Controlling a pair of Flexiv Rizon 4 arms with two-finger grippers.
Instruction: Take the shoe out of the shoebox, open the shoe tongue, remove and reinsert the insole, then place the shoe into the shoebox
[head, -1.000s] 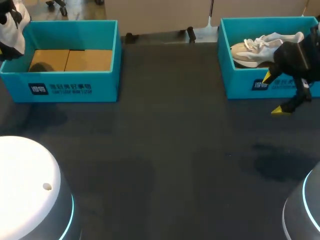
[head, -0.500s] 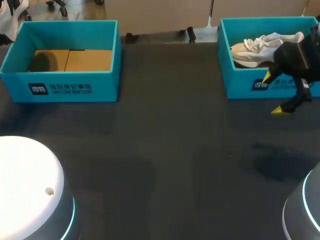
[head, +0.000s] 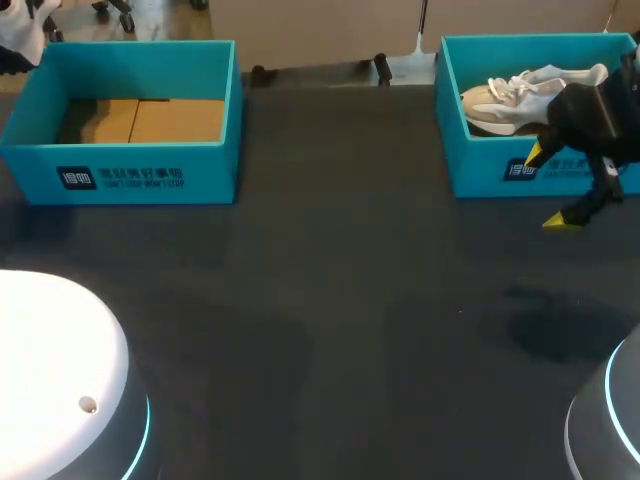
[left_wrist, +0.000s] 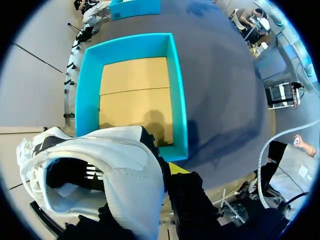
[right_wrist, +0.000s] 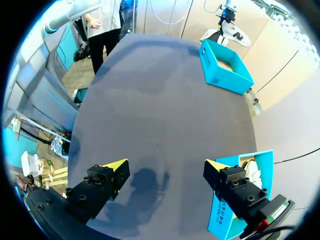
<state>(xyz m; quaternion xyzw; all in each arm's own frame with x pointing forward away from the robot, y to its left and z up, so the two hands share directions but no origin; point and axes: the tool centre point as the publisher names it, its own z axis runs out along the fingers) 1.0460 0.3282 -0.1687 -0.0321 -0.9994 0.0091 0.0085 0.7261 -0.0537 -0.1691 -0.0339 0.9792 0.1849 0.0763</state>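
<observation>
Teal cardboard is forming the walls of the left shoebox (left_wrist: 177, 75), which is standing with only its tan floor showing. The white shoe (left_wrist: 115, 160) is hanging in the air in the left gripper (left_wrist: 150, 195), clear of the box and near its outer far corner, where the head view is catching only a sliver of it at the frame's edge. One yellow fingertip (left_wrist: 176, 168) is showing just beside the shoe's upper and the other is hidden behind it. Since nothing else is bearing the shoe, the fingers are judged to be clamped on it. The shoe's mouth is facing the wrist camera, and its laces and tongue are looking undisturbed, though the inside is too dark to read the insole. The right gripper (right_wrist: 166, 167) is hovering over the dark table (head: 340, 300) just in front of the right shoebox (head: 480, 175), its fingers spread wide and holding nothing. A second shoe (head: 520, 95) is lying inside that box. By this showing, the task is already under way. The lift-out is looking done, while opening the tongue, pulling and refitting the insole, and putting the shoe into the box are all waiting.
</observation>
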